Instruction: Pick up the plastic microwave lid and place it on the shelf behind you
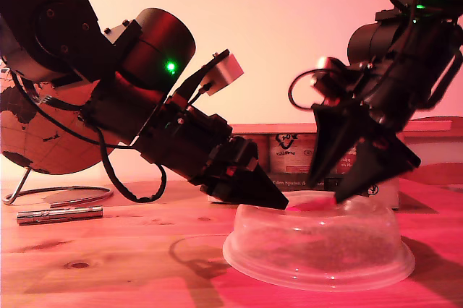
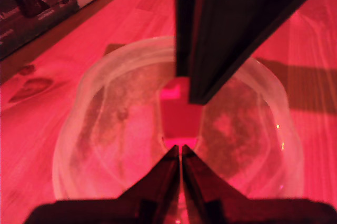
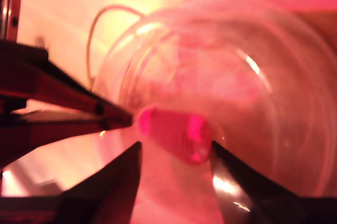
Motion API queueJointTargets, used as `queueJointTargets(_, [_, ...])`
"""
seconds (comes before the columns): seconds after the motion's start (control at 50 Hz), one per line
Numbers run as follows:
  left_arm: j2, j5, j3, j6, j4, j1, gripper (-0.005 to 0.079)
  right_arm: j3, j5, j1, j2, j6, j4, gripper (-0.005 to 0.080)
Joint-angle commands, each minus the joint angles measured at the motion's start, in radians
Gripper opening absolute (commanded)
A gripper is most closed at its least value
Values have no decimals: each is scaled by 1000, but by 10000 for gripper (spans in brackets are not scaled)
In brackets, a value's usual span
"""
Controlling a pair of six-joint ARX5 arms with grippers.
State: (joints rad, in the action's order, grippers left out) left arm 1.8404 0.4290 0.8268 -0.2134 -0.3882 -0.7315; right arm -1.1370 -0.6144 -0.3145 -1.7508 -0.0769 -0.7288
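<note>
1. Task object: the wide, low, translucent plastic microwave lid (image 1: 318, 250) sits rim-down on the light wooden bench (image 1: 108, 264), towards the exterior view's right. Its small red-pink tab handle (image 2: 179, 116) lies flat across the crown.
2. My first gripper (image 1: 278, 199) comes in from the exterior view's left. Its fingers are closed to a single point with nothing between them, and the tip sits at one end of the tab. I judge this serves to steady the light dome or to nudge the tab up, not to grasp it.
3. My second gripper (image 3: 175, 148) descends from the exterior view's right. Its fingers are spread wide, one on each side of the tab, and have not yet closed on it. The tab is the only narrow feature that the fingers can span, because the dome is too broad.
4. Stage, as I judge it: pre-grasp. The lid is not lifted.
5. Next requirement: close the second fingers squarely across the tab, or they may slip off the smooth plastic.
6. Destination: the thin light-wood shelf (image 1: 249, 129) runs behind the lid, well apart from it.
</note>
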Motion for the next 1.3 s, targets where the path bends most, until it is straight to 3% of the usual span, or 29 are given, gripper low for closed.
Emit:
queueJointTargets(0.0, [33, -8, -32, -4, 45, -4, -21, -43, -15, -6, -16, -2, -10, 324])
queueJointTargets(0.34, [33, -8, -32, -4, 44, -4, -21, -124, -59, -10, -16, -2, -106, 297])
queueJointTargets(0.48, [33, -8, -32, -4, 44, -4, -21, -124, 42, -13, -16, -2, -107, 297])
queueJointTargets(0.68, [33, -8, -32, -4, 44, -4, -21, -124, 100, -13, -16, -4, -128, 297])
queueJointTargets(1.28, [33, -8, -31, -3, 43, -4, -21, -123, 104, -52, -77, -3, -152, 297])
